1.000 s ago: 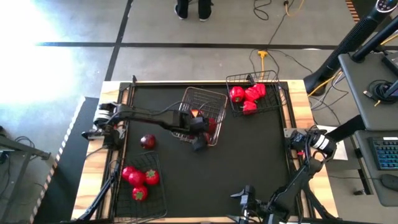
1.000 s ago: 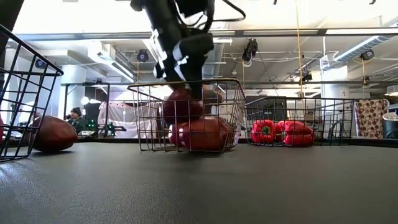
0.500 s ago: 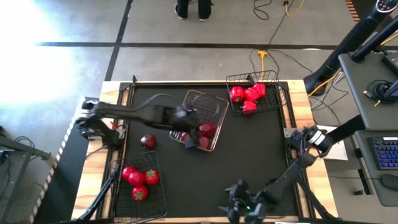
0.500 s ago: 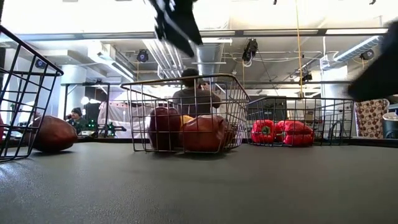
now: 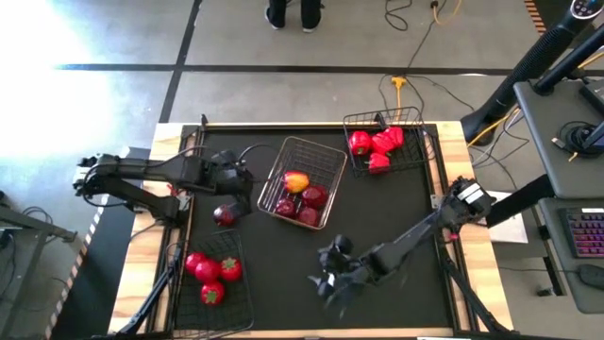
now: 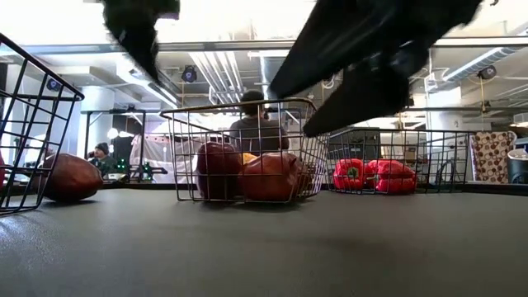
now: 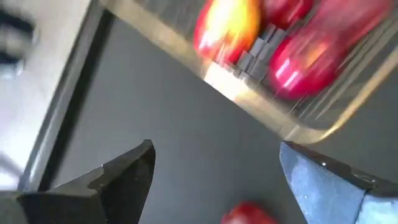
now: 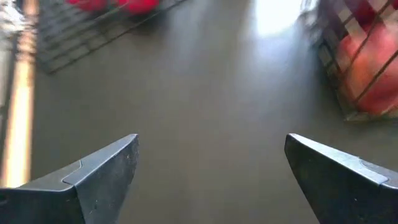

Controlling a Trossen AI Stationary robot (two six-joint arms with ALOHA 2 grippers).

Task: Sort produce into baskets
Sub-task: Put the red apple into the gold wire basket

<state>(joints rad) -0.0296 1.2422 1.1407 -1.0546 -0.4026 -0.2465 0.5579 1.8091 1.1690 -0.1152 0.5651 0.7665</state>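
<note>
On the black worktop (image 5: 377, 217) three wire baskets are seen. In the silver basket (image 5: 326, 156), at the middle, a yellow-red apple (image 5: 295, 181) and three dark red apples (image 5: 312, 196) are held. In the black basket (image 5: 415, 121) at the far right corner, red peppers (image 5: 377, 144) are piled. In the other black basket (image 5: 241, 302), at the near left corner, four tomatoes (image 5: 208, 271) are gathered. One dark apple (image 5: 225, 215) is left loose on the worktop, left of the silver basket and beyond the tomato basket.

The left gripper (image 5: 233, 175) is held above the worktop just left of the silver basket and just beyond the loose apple; its jaws are parted and nothing is gripped between them, as is shown in the left wrist view, where the silver basket's rim and the loose apple (image 7: 249, 213) are seen past the fingers (image 7: 124, 177).

The right gripper (image 5: 332, 276) is held over bare worktop on the near side, right of the tomato basket and nearer than the silver basket. Its jaws are spread wide and empty; bare worktop is seen between the fingers (image 8: 102, 168) in the right wrist view.

In the low view a person (image 6: 256, 128) is seen in the room behind the silver basket
</note>
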